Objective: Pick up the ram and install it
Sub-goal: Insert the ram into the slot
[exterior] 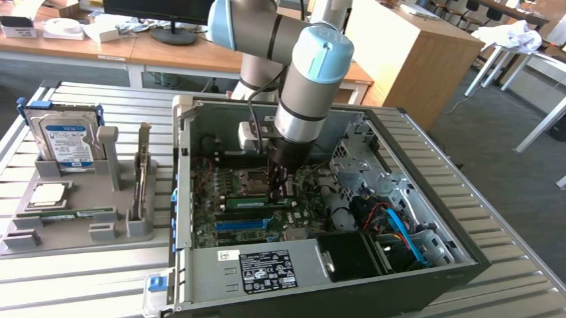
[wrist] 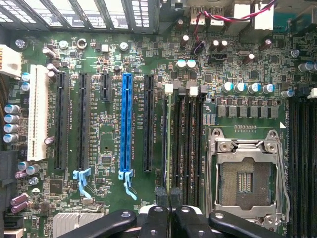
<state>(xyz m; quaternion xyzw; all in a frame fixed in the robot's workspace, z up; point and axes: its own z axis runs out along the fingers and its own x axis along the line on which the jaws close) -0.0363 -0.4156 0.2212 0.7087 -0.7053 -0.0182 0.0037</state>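
Observation:
The ram [exterior: 256, 203] is a long green stick standing on edge in a memory slot of the motherboard [exterior: 232, 222], beside the open processor socket [wrist: 245, 181]. My gripper [exterior: 281, 191] reaches down into the open computer case and sits on the ram's end toward the exterior view's right. In the wrist view the ram [wrist: 169, 139] shows edge-on as a thin strip running into my gripper [wrist: 169, 214]. The black fingers [wrist: 155, 218] stand almost together, shut on that strip.
The case wall [exterior: 181, 199] and the power supply [exterior: 265, 268] hem in the board; cables and a drive cage [exterior: 389, 218] crowd the exterior view's right. A grey tray [exterior: 79, 232] at the left holds a hard drive [exterior: 66, 142], a processor chip [exterior: 49, 193] and an upright card [exterior: 142, 172].

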